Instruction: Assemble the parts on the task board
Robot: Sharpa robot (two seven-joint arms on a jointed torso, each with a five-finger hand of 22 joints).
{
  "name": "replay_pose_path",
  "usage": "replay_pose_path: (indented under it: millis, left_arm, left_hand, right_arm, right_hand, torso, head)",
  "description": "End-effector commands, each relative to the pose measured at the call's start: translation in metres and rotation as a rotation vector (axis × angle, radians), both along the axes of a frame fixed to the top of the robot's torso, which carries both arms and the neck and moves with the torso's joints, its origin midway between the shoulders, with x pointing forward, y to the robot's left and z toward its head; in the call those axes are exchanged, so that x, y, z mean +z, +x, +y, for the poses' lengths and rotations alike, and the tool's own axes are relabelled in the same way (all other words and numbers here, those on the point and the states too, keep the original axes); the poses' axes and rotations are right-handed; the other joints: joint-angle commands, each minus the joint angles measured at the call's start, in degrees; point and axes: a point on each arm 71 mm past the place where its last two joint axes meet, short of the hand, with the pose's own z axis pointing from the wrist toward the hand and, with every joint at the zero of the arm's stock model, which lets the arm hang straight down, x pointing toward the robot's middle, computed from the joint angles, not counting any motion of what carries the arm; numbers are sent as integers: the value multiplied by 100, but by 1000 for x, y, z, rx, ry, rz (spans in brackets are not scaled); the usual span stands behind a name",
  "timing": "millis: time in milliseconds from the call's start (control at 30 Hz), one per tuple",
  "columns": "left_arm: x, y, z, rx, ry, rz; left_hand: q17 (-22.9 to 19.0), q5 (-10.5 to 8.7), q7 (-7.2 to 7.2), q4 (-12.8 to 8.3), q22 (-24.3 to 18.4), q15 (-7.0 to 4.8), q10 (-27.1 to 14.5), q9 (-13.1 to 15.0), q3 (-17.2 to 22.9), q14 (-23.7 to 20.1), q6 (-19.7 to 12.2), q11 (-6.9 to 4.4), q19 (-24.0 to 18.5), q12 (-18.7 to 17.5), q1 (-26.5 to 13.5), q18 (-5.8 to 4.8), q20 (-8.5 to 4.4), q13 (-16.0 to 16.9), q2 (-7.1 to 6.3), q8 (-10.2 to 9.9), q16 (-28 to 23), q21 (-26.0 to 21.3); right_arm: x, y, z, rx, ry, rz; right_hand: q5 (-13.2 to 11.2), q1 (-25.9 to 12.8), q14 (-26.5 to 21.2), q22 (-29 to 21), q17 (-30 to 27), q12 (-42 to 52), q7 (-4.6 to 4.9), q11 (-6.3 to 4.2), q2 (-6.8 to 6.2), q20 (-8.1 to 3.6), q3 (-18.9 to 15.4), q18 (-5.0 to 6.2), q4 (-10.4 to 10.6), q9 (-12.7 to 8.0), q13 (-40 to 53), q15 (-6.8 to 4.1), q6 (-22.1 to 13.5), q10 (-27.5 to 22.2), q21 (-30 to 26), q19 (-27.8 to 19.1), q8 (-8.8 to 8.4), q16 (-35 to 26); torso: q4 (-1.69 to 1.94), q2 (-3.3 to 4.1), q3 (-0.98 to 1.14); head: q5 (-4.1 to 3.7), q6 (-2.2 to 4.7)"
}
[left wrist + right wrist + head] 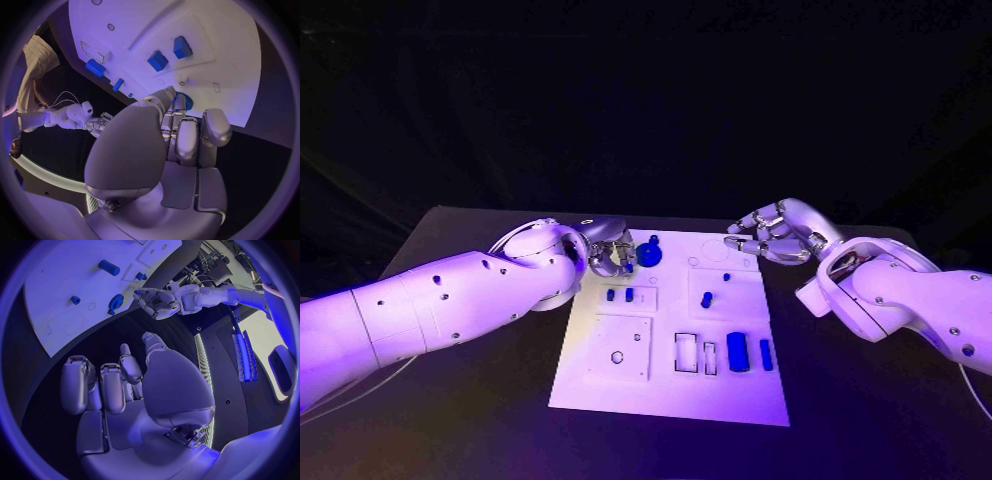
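Head view: blue part (649,254) beside left hand (606,250)

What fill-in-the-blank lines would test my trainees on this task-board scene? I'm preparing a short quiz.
1. The task board is ___ in colour.
2. The round blue part at the board's far edge lies nearest the ___ hand.
3. The right hand holds ___.
4. The table is ___.

Missing words: white; left; nothing; black
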Motion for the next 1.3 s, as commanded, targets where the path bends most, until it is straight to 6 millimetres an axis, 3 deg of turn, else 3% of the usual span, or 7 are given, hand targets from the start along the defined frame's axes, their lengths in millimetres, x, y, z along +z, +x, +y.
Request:
replay_pose_path:
  millis: [33,1300]
  left_arm:
    - [-2,0,1,3,13,34]
    - [-13,5,-2,2,72,81]
  left_hand:
    - [-5,-3,-5,-6,7,4,45,6,33,13,34,12,32,-18,-47,-54,3,0,4,-26,1,15]
    - [-88,-6,-12,-11,-30,3,49,-5,24,-17,36,9,-1,-50,-101,-46,5,1,-6,-48,-39,-10]
  right_arm:
    - [-1,-1,2,17,-3,1]
    - [-1,-1,3,20,-3,4]
  right_hand:
    - [36,19,261,687,171,-3,-5,12,54,14,-36,91,0,5,0,-51,-22,-19,-19,-32,22,-23]
    - [36,19,261,687,171,-3,-5,12,54,14,-36,91,0,5,0,-51,-22,-19,-19,-32,22,-23]
  torso:
    - [-11,4,-2]
    - [-13,2,7]
  head:
    - [15,-6]
    - [32,-39]
